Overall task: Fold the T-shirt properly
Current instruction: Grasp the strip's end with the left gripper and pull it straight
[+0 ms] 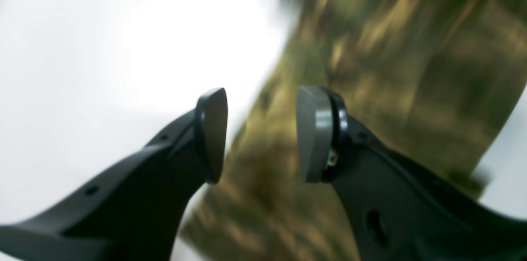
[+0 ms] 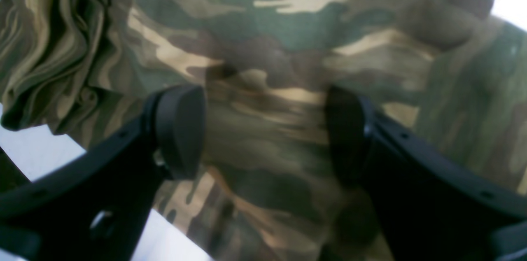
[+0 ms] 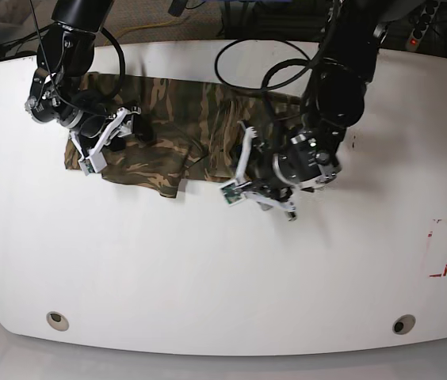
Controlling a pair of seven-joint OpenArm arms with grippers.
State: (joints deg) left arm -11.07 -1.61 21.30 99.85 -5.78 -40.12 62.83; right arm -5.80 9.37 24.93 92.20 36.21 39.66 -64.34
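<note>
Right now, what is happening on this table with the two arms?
A two-armed robot is working on a camouflage T-shirt that lies partly folded near the far edge of the white table. The right gripper hangs open over the cloth near one bunched end. The left gripper is partly closed, above the other end by the shirt's edge. Neither holds any cloth, and the fold is not finished yet.

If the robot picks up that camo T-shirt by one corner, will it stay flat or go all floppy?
Probably floppy. The T-shirt already bunches into soft wrinkles near the right gripper, so a lifted corner would likely let the rest droop. It looks thin and light, lying flat on the table. If pushed, it would likely crumple rather than slide whole.
</note>
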